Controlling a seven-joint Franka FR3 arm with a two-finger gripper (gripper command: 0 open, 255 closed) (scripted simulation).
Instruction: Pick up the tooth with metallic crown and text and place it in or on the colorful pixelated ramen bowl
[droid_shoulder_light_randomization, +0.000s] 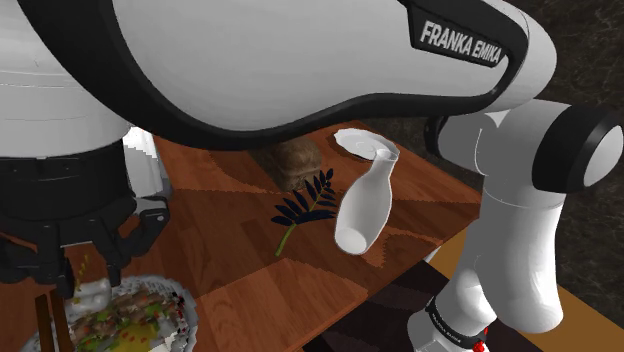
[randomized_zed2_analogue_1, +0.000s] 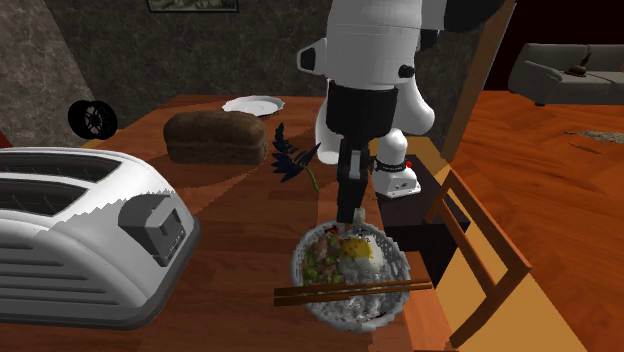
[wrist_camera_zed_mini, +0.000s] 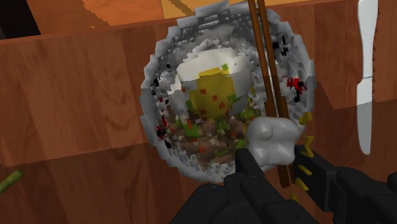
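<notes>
Lower left of the shoulder view: the black gripper (droid_shoulder_light_randomization: 86, 280) hangs just above the colourful pixelated ramen bowl (droid_shoulder_light_randomization: 178, 305), its fingers clamped on a lumpy white tooth (droid_shoulder_light_randomization: 96, 292). The wrist view shows the tooth over the rim nearest the gripper, touching or just beside brown chopsticks (wrist_camera_zed_mini: 262, 76) that lie across the bowl. The lift and carry look done; releasing the tooth and drawing back remain. Its rounded, lobed end points past the fingertips toward the noodles. The long axis seems to follow the fingers. Crown and text cannot be made out.
</notes>
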